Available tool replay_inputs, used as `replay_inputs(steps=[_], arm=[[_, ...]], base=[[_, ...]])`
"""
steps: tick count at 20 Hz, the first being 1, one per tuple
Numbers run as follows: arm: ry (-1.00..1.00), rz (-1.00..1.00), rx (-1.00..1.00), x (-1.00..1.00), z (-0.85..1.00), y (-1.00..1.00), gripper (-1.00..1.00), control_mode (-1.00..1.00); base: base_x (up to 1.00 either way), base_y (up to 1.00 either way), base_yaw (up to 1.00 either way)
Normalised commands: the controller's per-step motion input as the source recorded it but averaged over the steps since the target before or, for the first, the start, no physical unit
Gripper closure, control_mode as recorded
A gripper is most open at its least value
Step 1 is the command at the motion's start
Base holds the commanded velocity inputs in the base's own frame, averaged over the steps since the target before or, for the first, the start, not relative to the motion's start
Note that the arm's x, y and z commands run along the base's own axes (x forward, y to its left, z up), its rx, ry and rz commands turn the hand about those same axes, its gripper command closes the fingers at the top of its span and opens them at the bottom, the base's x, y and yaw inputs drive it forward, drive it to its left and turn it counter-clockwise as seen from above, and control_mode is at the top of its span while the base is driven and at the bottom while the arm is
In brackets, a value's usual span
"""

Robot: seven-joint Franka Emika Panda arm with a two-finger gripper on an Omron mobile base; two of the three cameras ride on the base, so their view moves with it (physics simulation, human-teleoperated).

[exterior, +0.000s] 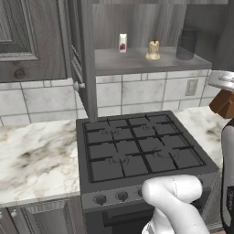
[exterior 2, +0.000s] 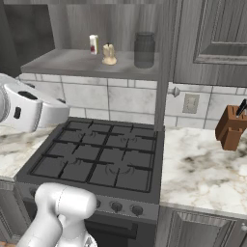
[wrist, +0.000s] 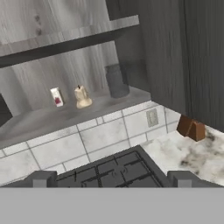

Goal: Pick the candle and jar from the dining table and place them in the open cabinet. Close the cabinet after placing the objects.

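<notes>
The dark grey wall cabinet (exterior: 137, 61) (exterior 2: 72, 61) (wrist: 52, 118) above the stove stands open, its doors swung out edge-on. On its grey shelf the beige candle (exterior: 153, 50) (exterior 2: 109, 54) (wrist: 82, 97) stands upright. The grey glass jar (exterior: 186, 45) (exterior 2: 144, 49) (wrist: 117, 81) stands just to the candle's right. My gripper (wrist: 111, 179) is open with nothing between its fingers. It hangs back from the shelf, over the stove, looking at the candle and jar from a distance.
A small white carton with a red mark (exterior: 122, 42) (exterior 2: 93, 44) (wrist: 57, 96) stands left of the candle. Below is a black gas stove (exterior: 137, 146) (exterior 2: 101, 154), flanked by marble counter (exterior: 36, 155) (exterior 2: 202, 169). A brown knife block (exterior 2: 231, 128) (wrist: 191, 128) sits on the right.
</notes>
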Motion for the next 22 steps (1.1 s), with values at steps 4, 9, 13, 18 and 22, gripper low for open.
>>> replay_inputs(steps=[4, 9, 13, 18, 22], arm=[[-0.04, 0.01, 0.02, -0.34, 0.0, -0.45, -1.0, -1.0], [-0.01, 0.06, 0.12, -0.25, 0.0, -0.39, -1.0, -1.0], [0.0, 0.11, 0.13, -0.33, 0.0, -0.16, -1.0, -1.0], [0.0, 0.03, 0.2, -0.14, 0.02, -0.25, -1.0, -1.0], [0.0, 0.0, 0.31, 0.0, 0.05, -0.33, -1.0, -1.0]], base=[[0.0, 0.0, 0.0], [0.0, 0.0, 0.0], [0.0, 0.0, 0.0], [0.0, 0.0, 0.0], [0.0, 0.0, 0.0]])
